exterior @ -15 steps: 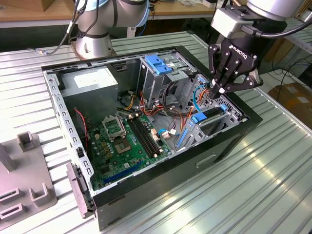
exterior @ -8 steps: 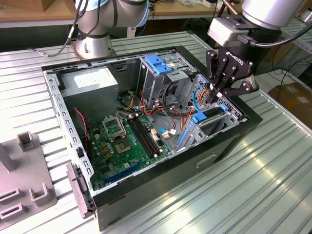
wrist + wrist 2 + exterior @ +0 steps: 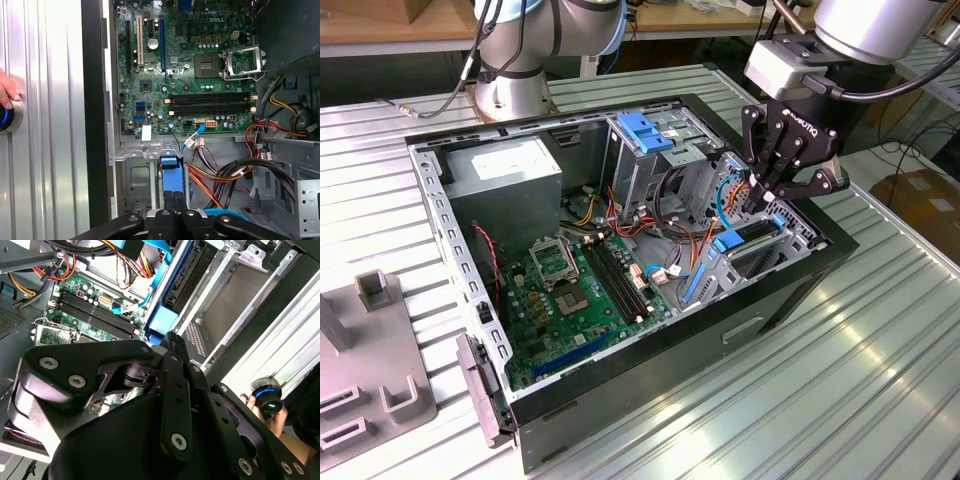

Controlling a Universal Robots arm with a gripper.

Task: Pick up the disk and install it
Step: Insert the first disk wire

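In the exterior view we see the gripper [image 3: 760, 198] reaching down into the open computer case [image 3: 720, 345], which lies on the ribbed metal table [image 3: 840, 400]. Its fingers sit close together, and we see no gap between the tips. The disk [image 3: 750, 235], dark with blue ends, lies in the drive cage [image 3: 752, 262] right under those tips. We cannot tell if the tips pinch it or only touch it. Past the tips, lower in the case, lies the green board [image 3: 570, 290]. Far beyond the board is the grey power box [image 3: 505, 170]. A broad blue latch [image 3: 645, 130] stands on another cage, off to one side of the gripper. In the second wrist view the black fingers of the gripper [image 3: 169, 340] come to one point. The blue end of the disk [image 3: 162, 322] is just ahead of that point, touching it or very nearly. The green board [image 3: 90, 315] lies farther ahead. Outside the case, off to the side of the gripper, a hand [image 3: 267, 415] rests by a round button [image 3: 265, 392] with a blue ring. In the first wrist view the gripper [image 3: 172, 206] looks closed up. The blue end of the disk [image 3: 171, 175] is just in front of it, on the drive cage [image 3: 140, 180]. Coloured wires [image 3: 225, 175] bunch up beside the disk, and the green board [image 3: 190, 75] spreads out beyond. Outside the case wall, the hand [image 3: 7, 90] touches the button [image 3: 6, 116] on the table [image 3: 50, 150].
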